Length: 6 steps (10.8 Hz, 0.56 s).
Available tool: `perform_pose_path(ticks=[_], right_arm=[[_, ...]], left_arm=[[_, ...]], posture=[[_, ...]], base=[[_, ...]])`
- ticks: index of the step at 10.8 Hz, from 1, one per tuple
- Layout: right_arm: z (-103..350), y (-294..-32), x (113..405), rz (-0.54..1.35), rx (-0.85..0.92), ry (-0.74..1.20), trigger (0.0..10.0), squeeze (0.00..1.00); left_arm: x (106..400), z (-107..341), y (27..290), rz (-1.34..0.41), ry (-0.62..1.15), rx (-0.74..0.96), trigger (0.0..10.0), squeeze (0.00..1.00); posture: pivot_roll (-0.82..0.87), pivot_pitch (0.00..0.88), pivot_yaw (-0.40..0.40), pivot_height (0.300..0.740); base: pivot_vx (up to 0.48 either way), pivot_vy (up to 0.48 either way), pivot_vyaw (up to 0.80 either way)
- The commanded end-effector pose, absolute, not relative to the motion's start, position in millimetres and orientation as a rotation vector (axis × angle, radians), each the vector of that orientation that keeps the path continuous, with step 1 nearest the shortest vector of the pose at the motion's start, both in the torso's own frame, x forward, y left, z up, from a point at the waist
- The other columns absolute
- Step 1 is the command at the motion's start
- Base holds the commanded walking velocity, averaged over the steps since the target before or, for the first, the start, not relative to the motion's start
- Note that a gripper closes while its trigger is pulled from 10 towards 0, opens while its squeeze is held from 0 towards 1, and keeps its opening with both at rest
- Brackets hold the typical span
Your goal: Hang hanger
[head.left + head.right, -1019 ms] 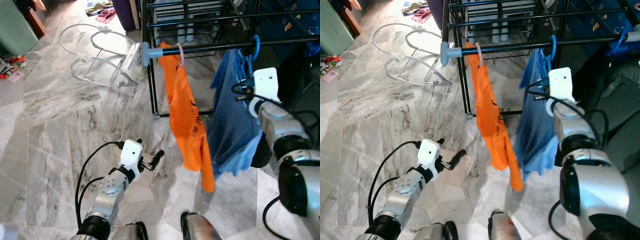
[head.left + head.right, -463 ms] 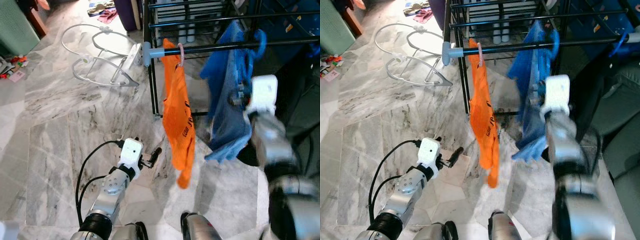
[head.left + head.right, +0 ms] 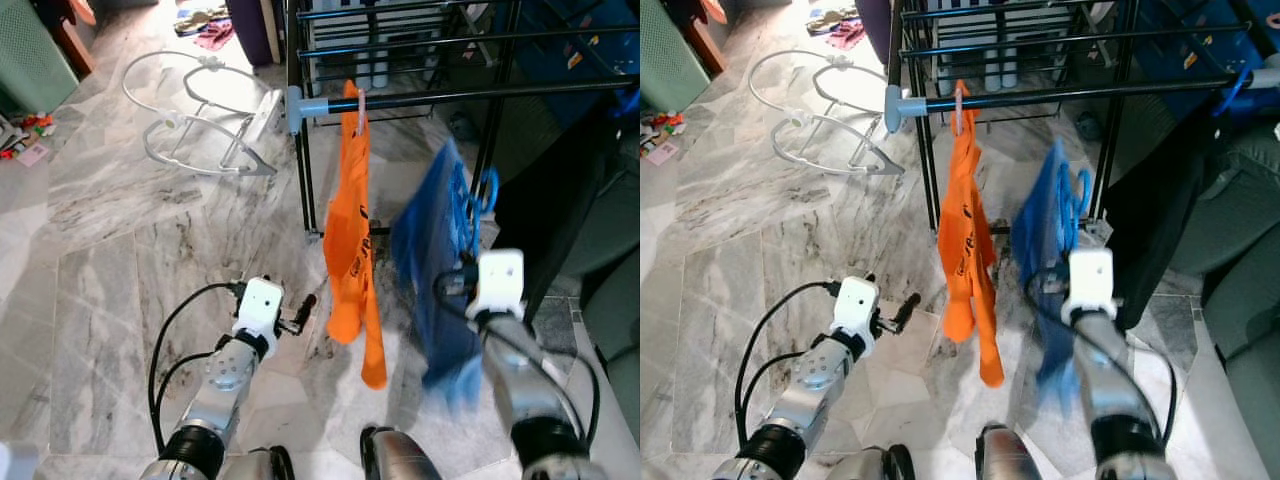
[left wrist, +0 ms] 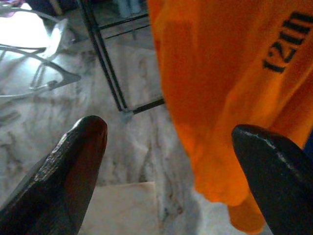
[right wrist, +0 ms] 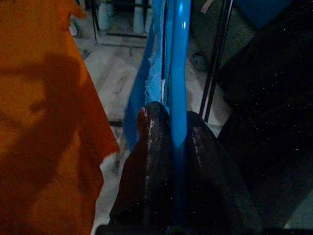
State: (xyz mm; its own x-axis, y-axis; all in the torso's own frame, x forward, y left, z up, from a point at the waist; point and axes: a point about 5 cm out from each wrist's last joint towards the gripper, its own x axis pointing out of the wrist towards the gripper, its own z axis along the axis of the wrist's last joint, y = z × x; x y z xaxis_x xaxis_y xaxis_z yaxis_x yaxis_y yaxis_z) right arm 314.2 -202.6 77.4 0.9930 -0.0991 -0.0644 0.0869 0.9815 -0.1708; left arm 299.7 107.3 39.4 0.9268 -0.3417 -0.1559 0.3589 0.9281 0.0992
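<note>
my right gripper [image 5: 178, 142] is clamped on the blue hanger [image 3: 487, 188], fingers pinched tight on its plastic shaft. the hanger carries a blue garment [image 3: 432, 275] and sits well below the drying rack's front rail [image 3: 480, 94], off the rail, hook free in the air just right of the orange shirt [image 3: 350, 240]. that shirt hangs from a pale hook near the rail's left end, by the light-blue end cap [image 3: 297, 104]. my left gripper [image 4: 171, 161] hangs low over the marble floor [image 3: 100, 250] w/ fingers spread wide, holding nothing, facing the shirt's hem.

risks, as i judge them: the blue garment is blurred, prob. swinging, so lifting now could throw the hook wide of the rail or tangle the cloth w/ the shirt. a hook that only catches the rail's edge would drop off once i let go. the cloth may also slide off the hanger if it tilts.
</note>
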Motion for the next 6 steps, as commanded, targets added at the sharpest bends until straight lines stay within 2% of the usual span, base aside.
perform_pose_path(ticks=[1,6], right_arm=[[85.0,-195.1,315.3,-0.076,-0.174,0.032,10.0,0.00],[74.7,-185.9,307.2,-0.062,-0.148,0.079,10.0,0.00]], left_arm=[[297.6,34.0,112.2,-0.344,0.159,0.144,10.0,0.00],[297.1,27.3,114.7,-0.316,0.192,0.156,10.0,0.00]], posture=[[-0.31,0.114,0.059,0.740],[-0.31,0.092,0.046,0.740]], base=[[-0.262,0.000,0.00],[-0.292,0.000,0.00]])
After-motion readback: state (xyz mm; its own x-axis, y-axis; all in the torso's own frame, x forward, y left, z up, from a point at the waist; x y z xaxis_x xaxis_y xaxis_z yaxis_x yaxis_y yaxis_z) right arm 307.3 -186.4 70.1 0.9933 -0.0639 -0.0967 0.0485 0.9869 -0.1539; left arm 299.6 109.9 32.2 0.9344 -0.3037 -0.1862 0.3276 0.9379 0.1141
